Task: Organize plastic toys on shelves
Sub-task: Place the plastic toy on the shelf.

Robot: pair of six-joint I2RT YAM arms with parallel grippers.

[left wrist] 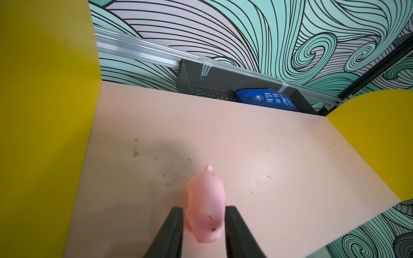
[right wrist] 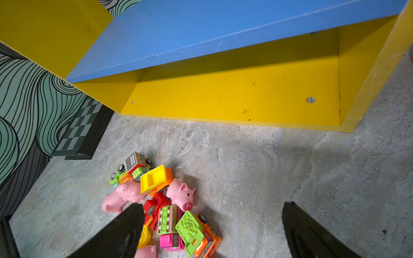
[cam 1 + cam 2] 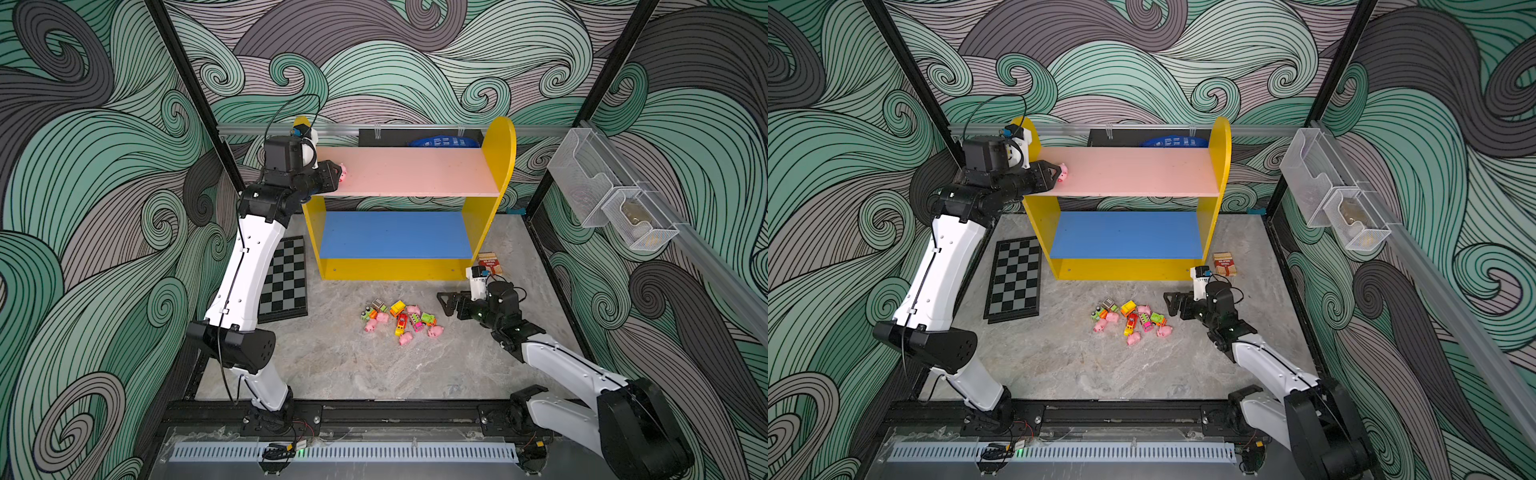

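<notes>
Near the middle of the table [image 3: 332,374], the pile of toys [image 3: 401,320] lies just beside the right gripper [image 3: 443,304]. Its fingers stand wide open and hold nothing, and this arm is the nearer one to the pile. Farther back, at the left end of the shelf's [image 3: 500,141] upper pink board [image 1: 268,145], one pig [image 1: 205,192] sits between the fingers of the left gripper [image 1: 203,208]. They are parted, with a gap on one side. The pig's long axis runs along them.

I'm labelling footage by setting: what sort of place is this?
Probably a robot test cell, not a playroom: wave-printed wall panels on black frame posts enclose a stone-look tabletop, and the left arm and right arm are mounted on a front rail.
</notes>
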